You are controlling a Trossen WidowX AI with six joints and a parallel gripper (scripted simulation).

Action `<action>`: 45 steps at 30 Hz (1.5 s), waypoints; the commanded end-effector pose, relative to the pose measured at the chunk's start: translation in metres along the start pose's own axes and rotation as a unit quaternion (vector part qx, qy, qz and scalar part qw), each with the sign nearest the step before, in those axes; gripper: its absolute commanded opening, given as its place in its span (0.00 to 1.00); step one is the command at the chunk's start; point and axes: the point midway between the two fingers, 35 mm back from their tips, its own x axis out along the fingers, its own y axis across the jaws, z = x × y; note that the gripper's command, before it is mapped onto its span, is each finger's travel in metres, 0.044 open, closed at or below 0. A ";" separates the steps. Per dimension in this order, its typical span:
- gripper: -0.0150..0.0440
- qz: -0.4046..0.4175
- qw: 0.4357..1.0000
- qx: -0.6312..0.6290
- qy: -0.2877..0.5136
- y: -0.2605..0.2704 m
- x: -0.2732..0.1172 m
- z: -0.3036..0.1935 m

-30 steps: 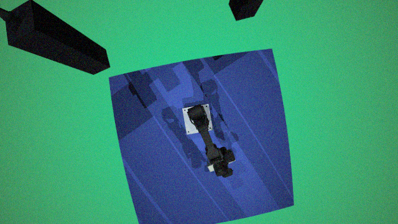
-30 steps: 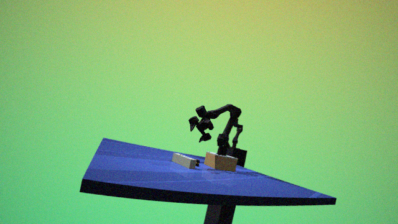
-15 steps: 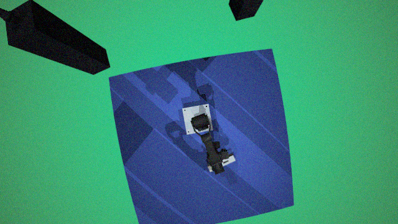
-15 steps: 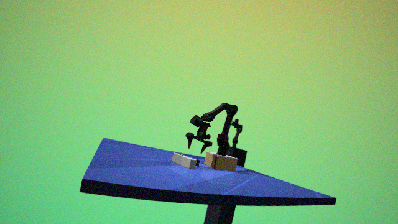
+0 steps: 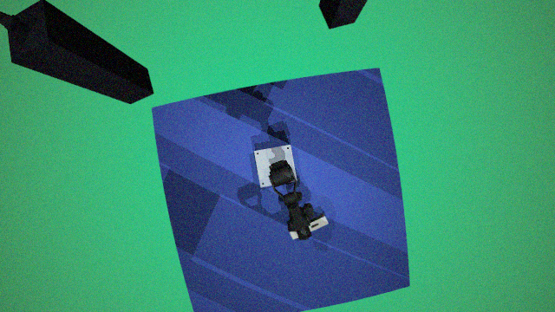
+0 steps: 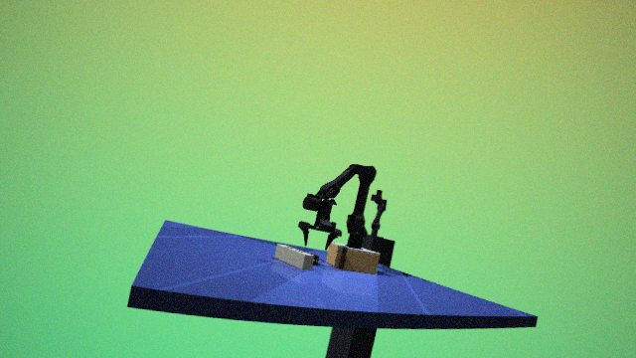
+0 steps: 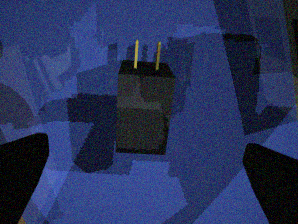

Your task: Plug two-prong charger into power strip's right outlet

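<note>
The dark charger lies on the table in the wrist view, its two gold prongs pointing toward the top of the picture. My gripper is open and empty, pointing down. It hangs above the table, with one finger on each side of the charger in the wrist view and a gap on both sides. The white power strip lies near the gripper. In the top view the arm covers its middle, and one slot shows. The strip is out of the wrist view. I cannot tell the outlet shutters' state.
A tan block stands beside the arm's base in the exterior view. A pale square plate with corner holes shows under the arm in the top view. The blue table carries strong shadows. Large dark bars show beyond it.
</note>
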 end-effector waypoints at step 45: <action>0.87 0.003 1.000 0.000 0.002 0.002 0.061 0.003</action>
